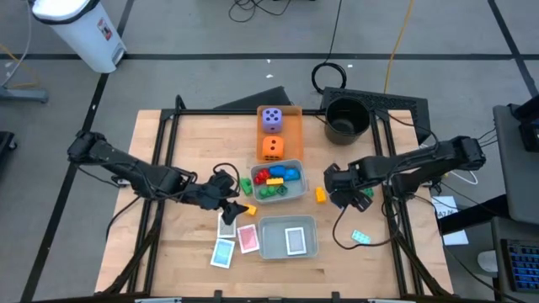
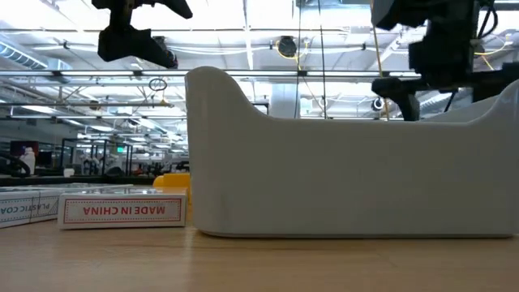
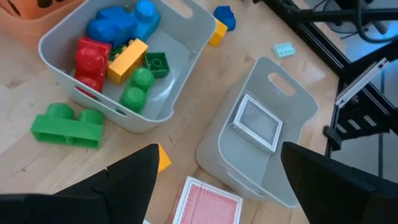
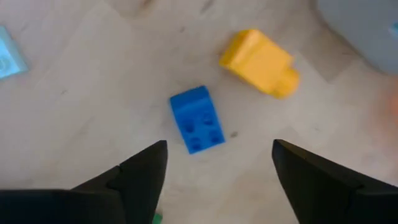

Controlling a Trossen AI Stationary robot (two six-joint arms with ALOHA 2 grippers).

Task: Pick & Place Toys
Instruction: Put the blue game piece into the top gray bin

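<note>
My left gripper (image 1: 226,198) (image 3: 217,149) is open and empty above the table. It hovers by a green brick (image 3: 67,124), a small orange piece (image 3: 163,158) and a pink card (image 3: 208,202), all lying on the table. My right gripper (image 1: 341,192) (image 4: 219,144) is open and empty above a blue brick (image 4: 196,119) that lies on the table. A yellow brick (image 4: 260,62) (image 1: 321,195) lies just beyond the blue one. A teal brick (image 1: 360,236) lies nearer the front. The purple die (image 1: 271,119) and the orange die (image 1: 271,147) sit in the flat orange tray.
A grey tray (image 1: 299,190) with several red, blue, green and yellow bricks stands mid-table. A second grey tray (image 1: 268,244) holding a white card (image 3: 256,123) stands near the front. Three cards (image 1: 222,252) lie left of it. A black pot (image 1: 346,118) stands at the back right.
</note>
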